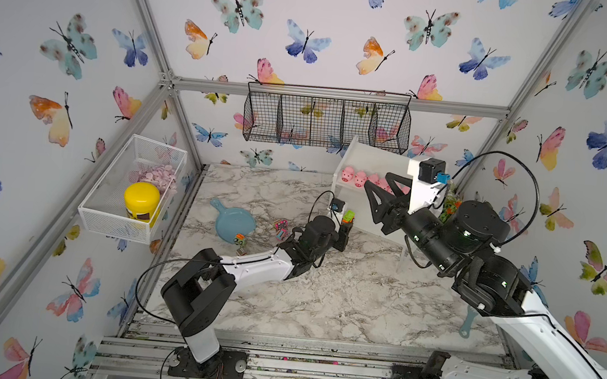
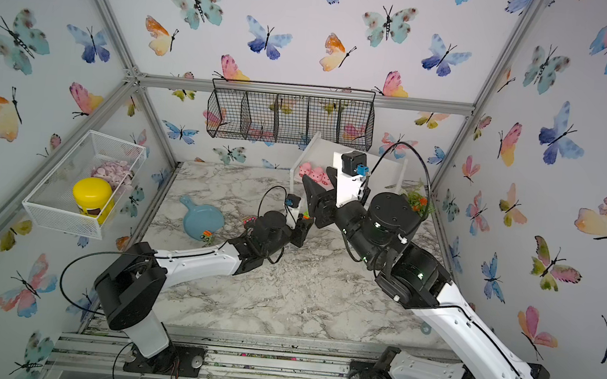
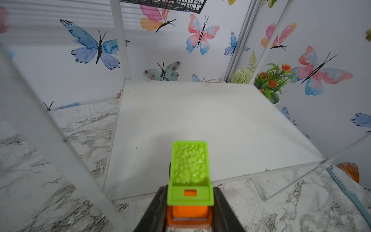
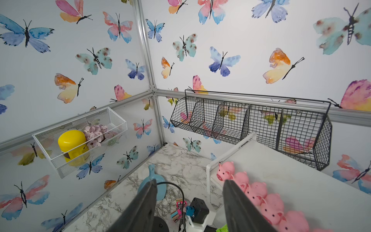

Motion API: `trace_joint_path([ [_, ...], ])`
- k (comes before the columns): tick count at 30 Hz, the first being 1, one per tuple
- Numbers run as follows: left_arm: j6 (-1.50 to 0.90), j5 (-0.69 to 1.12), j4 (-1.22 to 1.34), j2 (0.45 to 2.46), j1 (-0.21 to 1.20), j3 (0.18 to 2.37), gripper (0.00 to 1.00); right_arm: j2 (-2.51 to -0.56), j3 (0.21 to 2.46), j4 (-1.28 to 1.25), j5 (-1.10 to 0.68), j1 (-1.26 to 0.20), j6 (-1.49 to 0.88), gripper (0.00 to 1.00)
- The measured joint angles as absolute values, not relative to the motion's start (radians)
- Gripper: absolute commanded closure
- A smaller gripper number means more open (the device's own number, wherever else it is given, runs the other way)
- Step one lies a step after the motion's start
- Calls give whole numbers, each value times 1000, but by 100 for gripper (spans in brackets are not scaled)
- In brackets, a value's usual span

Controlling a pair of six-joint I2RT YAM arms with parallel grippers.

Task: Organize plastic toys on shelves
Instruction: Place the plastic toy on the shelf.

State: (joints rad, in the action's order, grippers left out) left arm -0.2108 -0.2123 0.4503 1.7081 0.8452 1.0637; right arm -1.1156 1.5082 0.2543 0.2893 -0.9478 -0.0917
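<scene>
At the shelf's near left corner, the left pincer is clamped on a green truck. The truck's nose seems to reach just over the near edge of the bare lower board, and it is not yet set down. Higher up, the right pincer hangs with jaws apart and empty, beside the pigs lined along the upper board's near edge. To place the truck well, I would carry it farther in, well past the edge, and keep it level. Then lower it until the wheels rest on the board, part the jaws gently and draw straight back toward the near side. The side panel stands close, so steering slightly right looks safer. The wheels may let the truck roll, so an unhurried release matters. A pink truck lies on the bench to the left.
</scene>
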Motion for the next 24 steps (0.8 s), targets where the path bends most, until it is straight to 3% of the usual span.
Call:
trace_joint_path([
  [24,-185,-373,416,1838,822,1181,58,-1143,1509,253,288,-942,-85,41],
])
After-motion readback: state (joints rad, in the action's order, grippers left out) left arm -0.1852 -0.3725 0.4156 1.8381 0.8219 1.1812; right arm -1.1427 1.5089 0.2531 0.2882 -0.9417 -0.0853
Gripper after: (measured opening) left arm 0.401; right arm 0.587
